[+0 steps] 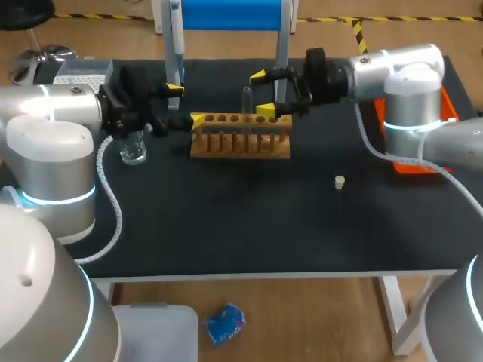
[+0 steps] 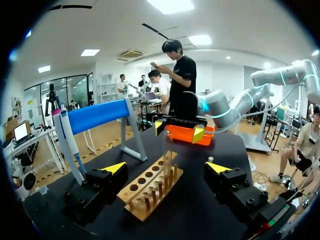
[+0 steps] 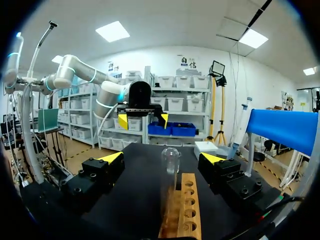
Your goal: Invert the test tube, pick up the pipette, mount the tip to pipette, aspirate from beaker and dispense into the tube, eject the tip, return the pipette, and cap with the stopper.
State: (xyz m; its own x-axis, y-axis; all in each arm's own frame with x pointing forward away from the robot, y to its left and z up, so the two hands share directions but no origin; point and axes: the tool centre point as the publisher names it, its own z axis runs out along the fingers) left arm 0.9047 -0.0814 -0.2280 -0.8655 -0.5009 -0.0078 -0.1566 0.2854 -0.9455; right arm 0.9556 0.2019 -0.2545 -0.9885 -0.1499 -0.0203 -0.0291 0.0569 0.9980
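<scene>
OK, table (image 1: 249, 226): black top; everything I need but the stopper sits on its far half.
Right arm (image 1: 400, 75): comes in from the right and reaches level toward the rack.
Left arm (image 1: 53, 113): comes in from the left and sits at the rack's left end.
Rack (image 1: 240, 143): wooden, long axis left-right, lying between my two grippers.
Pipette (image 1: 175, 38): hangs on the stand (image 1: 283, 38) behind the rack, untouched.
Right gripper (image 1: 263, 93): fingers spread wide, holding nothing. The tube is just ahead of the tips, in line with the gap, and neither finger touches it.
Left gripper (image 1: 186, 104): also spread and empty, straddling the rack's left end. It's farther from the tube than the right one.
Test tube (image 1: 247, 105): upright in a hole about mid-rack, long axis vertical, upper part clear above the wood. Top end looks rounded from the right wrist.
Beaker (image 1: 133, 147): near the rack's left end, below the left gripper.
Stopper (image 1: 339, 182): alone on the table, front-right of the rack, well apart.
Key relation: the tube is dead ahead of the right gripper, axis crossing the finger gap. I judge this is the right arm's grab: short advance, close above the rack, pull straight up along the axis.
</scene>
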